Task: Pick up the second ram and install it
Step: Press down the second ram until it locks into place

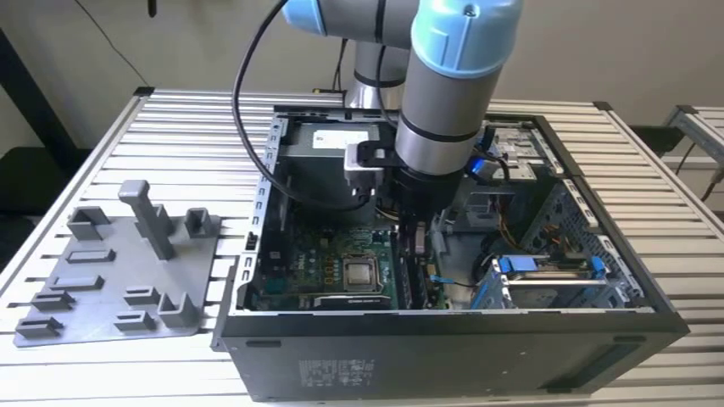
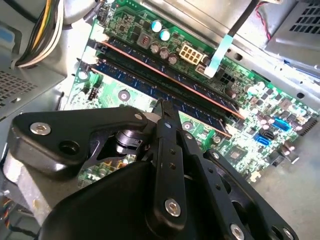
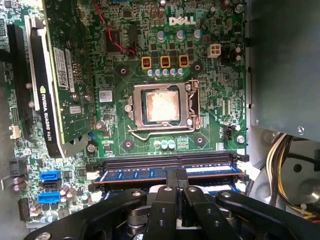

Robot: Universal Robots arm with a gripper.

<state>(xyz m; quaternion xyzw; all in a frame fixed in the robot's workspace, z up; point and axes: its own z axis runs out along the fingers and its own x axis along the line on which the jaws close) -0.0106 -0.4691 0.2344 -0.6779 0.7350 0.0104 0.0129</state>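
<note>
We see the arm reaching down into the open computer case (image 1: 453, 339), which lies on the slatted table (image 1: 102, 373). The gripper (image 3: 176, 176) sits low over the memory slots on the motherboard (image 3: 210, 100), beside the bare processor. In both wrist views its fingers (image 2: 167, 117) are pressed together, tips resting on the top edge of the second ram (image 3: 145, 174), a dark blue stick lying in the slots. We cannot tell whether the stick is fully seated. In the second wrist view we note two blue sticks side by side in neighbouring slots, the fingertips touching the nearer one (image 2: 145, 86). A graphics card (image 3: 55, 75) stands upright at the near end of the board. The grey plastic tray (image 1: 114, 280) with upright posts rests on the table at the exterior view's left of the case.
</note>
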